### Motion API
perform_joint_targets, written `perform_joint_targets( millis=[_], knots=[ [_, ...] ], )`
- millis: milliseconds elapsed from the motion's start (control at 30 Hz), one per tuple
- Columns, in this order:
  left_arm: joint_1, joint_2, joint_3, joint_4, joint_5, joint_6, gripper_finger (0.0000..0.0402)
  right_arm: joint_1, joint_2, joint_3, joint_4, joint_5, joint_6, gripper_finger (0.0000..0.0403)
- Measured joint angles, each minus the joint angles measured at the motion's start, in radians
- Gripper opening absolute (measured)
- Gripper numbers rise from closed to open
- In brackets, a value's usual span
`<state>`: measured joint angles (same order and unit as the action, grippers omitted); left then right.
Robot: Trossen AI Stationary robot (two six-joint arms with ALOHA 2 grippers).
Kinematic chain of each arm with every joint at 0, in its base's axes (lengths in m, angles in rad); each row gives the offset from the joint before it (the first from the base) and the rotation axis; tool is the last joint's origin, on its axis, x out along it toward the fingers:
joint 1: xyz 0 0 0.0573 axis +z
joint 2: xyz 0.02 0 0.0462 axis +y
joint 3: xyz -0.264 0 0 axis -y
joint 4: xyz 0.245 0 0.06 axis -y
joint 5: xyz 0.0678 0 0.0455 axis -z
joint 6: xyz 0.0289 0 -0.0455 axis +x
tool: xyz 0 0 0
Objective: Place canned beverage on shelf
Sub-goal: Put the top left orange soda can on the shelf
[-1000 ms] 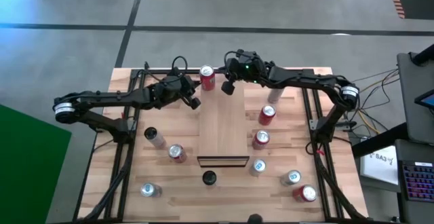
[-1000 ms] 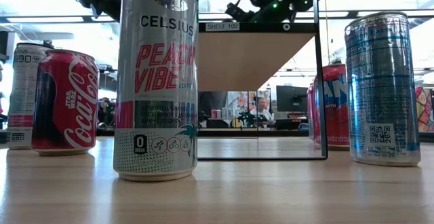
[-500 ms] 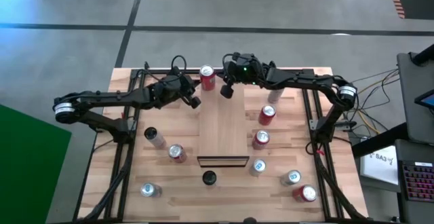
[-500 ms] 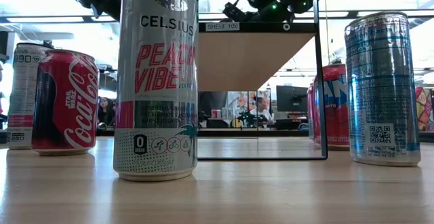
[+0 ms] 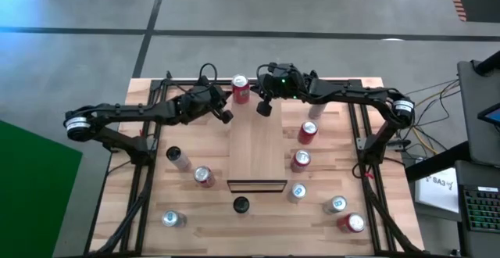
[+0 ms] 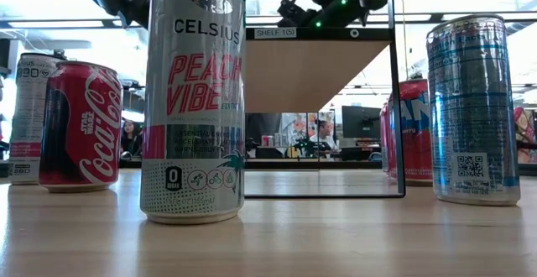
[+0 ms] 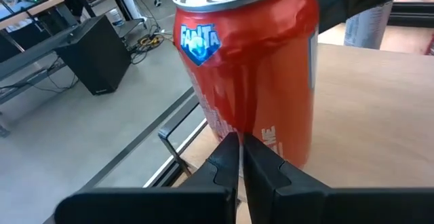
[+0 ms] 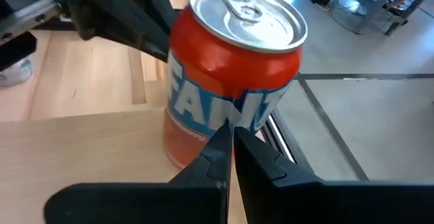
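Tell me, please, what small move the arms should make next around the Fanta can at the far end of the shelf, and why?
Probably open one gripper, likely the right gripper. Both it and the left gripper point at the upright Fanta can with fingers shut, so neither can take it yet. The can stands at the far end of the shelf, so opening comes before any approach.

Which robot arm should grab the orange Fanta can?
Probably the right. Both the left gripper and right gripper are shut and flank the Fanta can, but the right already hangs over the shelf.
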<state>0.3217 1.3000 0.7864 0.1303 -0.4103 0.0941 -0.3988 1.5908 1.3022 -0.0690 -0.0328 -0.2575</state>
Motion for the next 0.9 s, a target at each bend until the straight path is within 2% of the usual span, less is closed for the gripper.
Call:
perform_joint_targets(
  millis=[267, 467, 633, 900],
  knots=[
    [-0.001, -0.028, 0.0, -0.037, 0.0, 0.0, 0.0, -0.001, -0.019, 0.0, -0.016, 0.012, 0.015, 0.0011],
    [-0.019, -0.056, 0.0, -0.062, 0.009, -0.007, 0.0, -0.014, -0.019, 0.0, -0.03, 0.132, 0.011, 0.0011],
    [-0.022, -0.059, 0.0, -0.065, 0.109, -0.007, 0.0, -0.029, -0.013, 0.0, -0.019, 0.132, 0.014, 0.0011],
    [-0.024, -0.059, 0.0, -0.06, 0.114, -0.009, 0.0, -0.031, 0.007, -0.001, -0.007, 0.13, 0.022, 0.0011]
  ],
)
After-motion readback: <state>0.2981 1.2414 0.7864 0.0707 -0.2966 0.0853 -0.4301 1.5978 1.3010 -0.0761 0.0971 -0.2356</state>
